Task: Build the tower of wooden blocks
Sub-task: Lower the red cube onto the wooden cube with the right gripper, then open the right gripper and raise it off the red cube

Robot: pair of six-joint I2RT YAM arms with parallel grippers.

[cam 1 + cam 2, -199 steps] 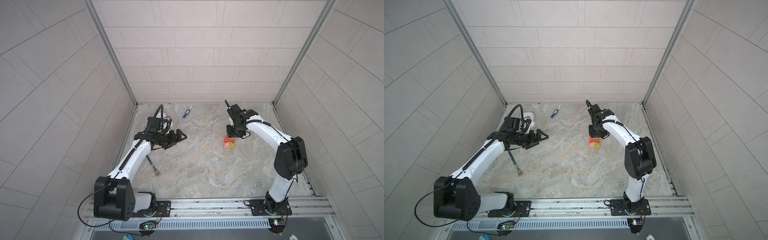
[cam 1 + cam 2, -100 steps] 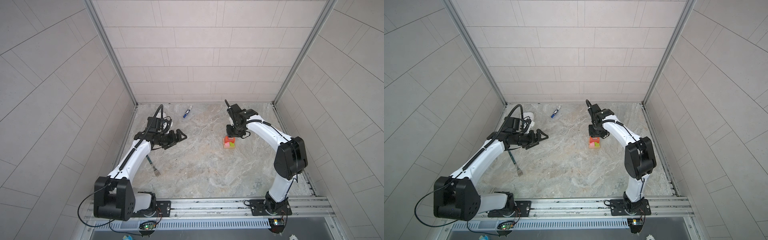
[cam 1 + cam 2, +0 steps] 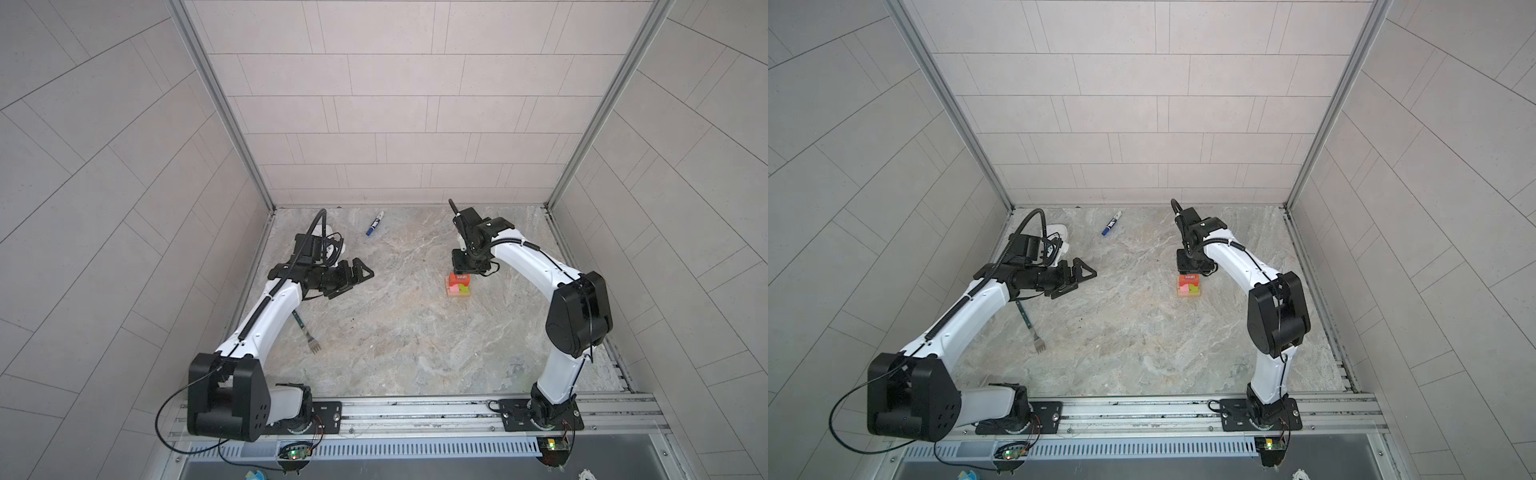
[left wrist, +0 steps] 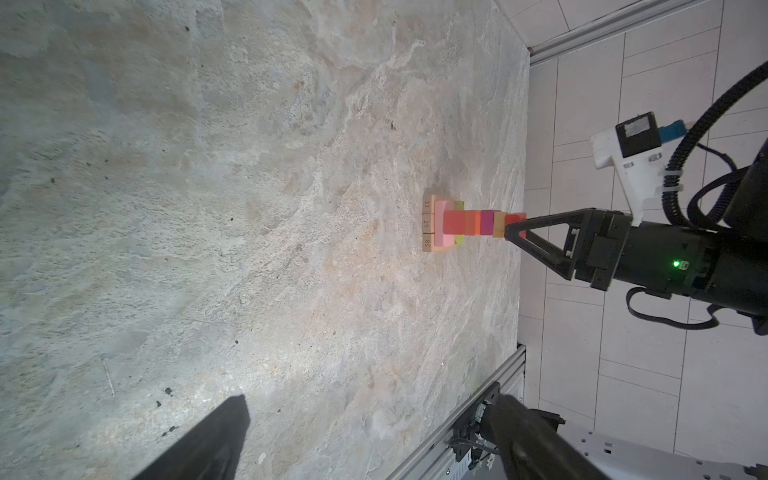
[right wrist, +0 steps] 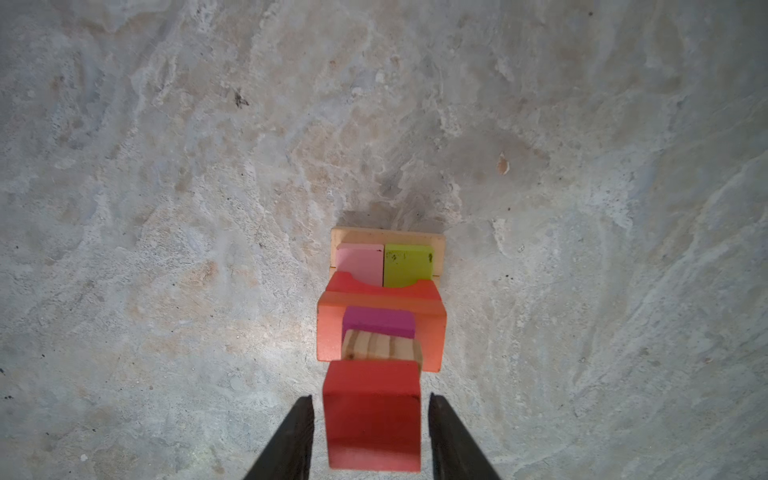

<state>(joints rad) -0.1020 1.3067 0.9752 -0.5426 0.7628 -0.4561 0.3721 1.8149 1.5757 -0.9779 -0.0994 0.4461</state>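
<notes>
The tower (image 3: pixel 458 286) (image 3: pixel 1189 286) stands right of the floor's middle. In the right wrist view it shows tan bars (image 5: pixel 388 237) at the base, then a pink bar (image 5: pixel 360 264) beside a lime bar (image 5: pixel 407 266), a red arch (image 5: pixel 382 289), an orange bar (image 5: pixel 380 309), a magenta cube (image 5: pixel 379 324), a tan cube (image 5: pixel 380 345) and a red cube (image 5: pixel 372 415) on top. My right gripper (image 5: pixel 370 397) (image 3: pixel 463 266) is open around the red cube, with a gap on each side. My left gripper (image 3: pixel 361 274) (image 4: pixel 368 399) hangs open and empty, far left of the tower (image 4: pixel 465 222).
A blue-capped marker (image 3: pixel 375 222) lies near the back wall. A fork (image 3: pixel 307 334) lies on the floor beside the left arm. A white object (image 3: pixel 328 232) sits behind the left wrist. Metal rails (image 3: pixel 415 409) run along the front edge.
My right gripper's jaws have spread apart from the red cube, which stays on top of the tower. The left arm has not moved.
</notes>
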